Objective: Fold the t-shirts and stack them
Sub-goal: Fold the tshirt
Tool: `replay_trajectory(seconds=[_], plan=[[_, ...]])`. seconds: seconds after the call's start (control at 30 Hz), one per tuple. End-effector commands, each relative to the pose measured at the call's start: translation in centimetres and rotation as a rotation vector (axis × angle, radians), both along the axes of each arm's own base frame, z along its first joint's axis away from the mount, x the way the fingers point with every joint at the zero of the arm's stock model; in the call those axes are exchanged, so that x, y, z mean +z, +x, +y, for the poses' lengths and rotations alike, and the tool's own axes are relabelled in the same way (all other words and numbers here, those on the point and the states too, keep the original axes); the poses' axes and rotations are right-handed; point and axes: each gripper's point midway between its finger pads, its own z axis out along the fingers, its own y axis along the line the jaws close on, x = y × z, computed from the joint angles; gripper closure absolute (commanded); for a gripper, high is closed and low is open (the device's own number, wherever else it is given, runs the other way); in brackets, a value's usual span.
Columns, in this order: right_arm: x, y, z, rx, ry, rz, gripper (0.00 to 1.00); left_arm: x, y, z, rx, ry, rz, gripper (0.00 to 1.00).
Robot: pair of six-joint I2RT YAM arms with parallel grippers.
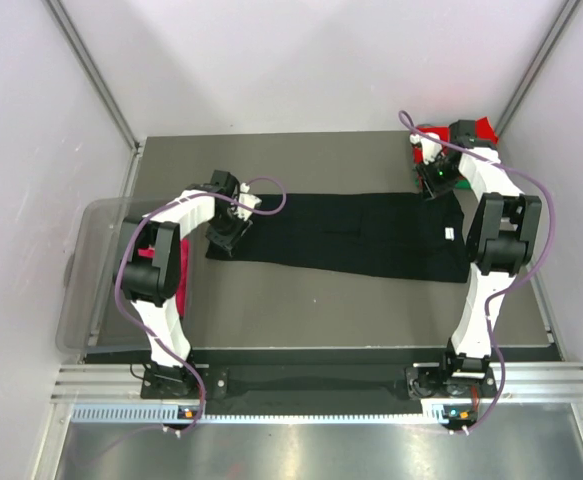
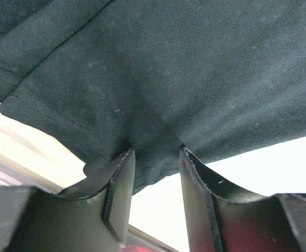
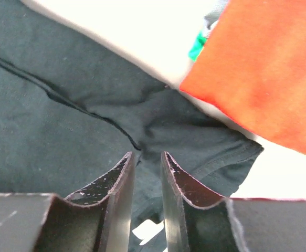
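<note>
Fold in progress. The black t-shirt [image 1: 351, 235] lay as a long strip across the table [image 1: 321, 310]. My left hand [image 2: 157, 152] stood parted over its left end, the cloth unpinched between the fingers. My right hand [image 3: 147, 155] stood narrowly parted at the far right corner, beside the red t-shirt [image 3: 268, 73]; whether it gripped, I could not tell. The next move probably called for both ends secured, then one carried over. My right arm hid most of the pile.
</note>
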Motion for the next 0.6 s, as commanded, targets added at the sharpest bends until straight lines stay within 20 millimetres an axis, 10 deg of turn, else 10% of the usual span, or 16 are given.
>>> replay_trajectory(seconds=[0.0, 0.57], plan=[[2.6, 2.1, -0.6, -0.045, -0.002, -0.094, 0.74, -0.2, -0.5, -0.2, 0.006, -0.017, 0.001, 0.56], [-2.0, 4.1, -5.5, -0.194, -0.015, -0.030, 0.80, -0.9, -0.7, 0.2, 0.009, 0.001, 0.016, 0.56]])
